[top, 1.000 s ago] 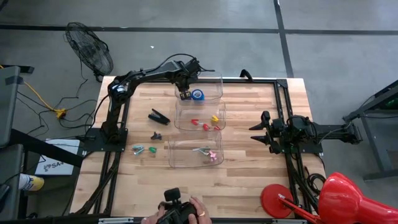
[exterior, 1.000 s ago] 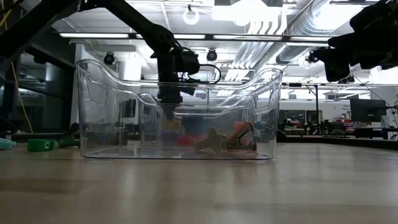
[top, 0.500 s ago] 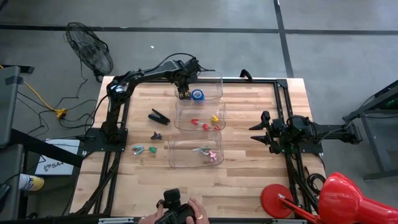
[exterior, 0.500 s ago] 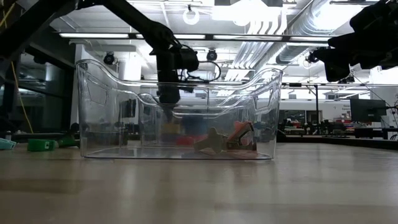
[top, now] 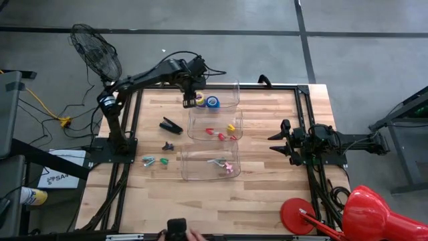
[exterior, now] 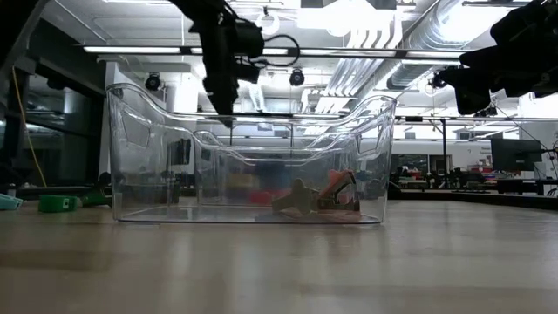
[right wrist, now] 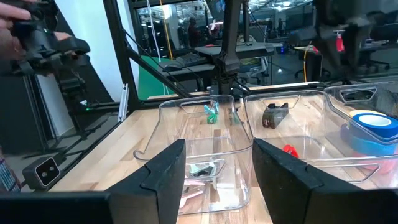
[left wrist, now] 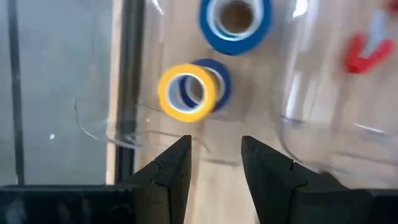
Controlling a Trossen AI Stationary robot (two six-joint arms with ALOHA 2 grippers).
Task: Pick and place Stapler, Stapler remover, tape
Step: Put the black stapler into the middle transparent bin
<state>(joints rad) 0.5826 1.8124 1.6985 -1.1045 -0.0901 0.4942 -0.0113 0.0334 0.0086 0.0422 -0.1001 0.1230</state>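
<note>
The left claw [top: 190, 102] is found empty, fingers parted, raised over the far bin's [top: 231, 85] outer edge. A yellow roll [left wrist: 187, 93] is seen inside that bin, leaning on a blue roll [left wrist: 217, 78], with a second blue roll [left wrist: 235, 22] beside it. The stapler [top: 170, 125] lies on the counter [top: 267, 194], well apart from the bins. For the next pick, a clean lift clear of the bin wall is advised before travel. The right claw [top: 275, 146] is parked open at the counter's right.
</note>
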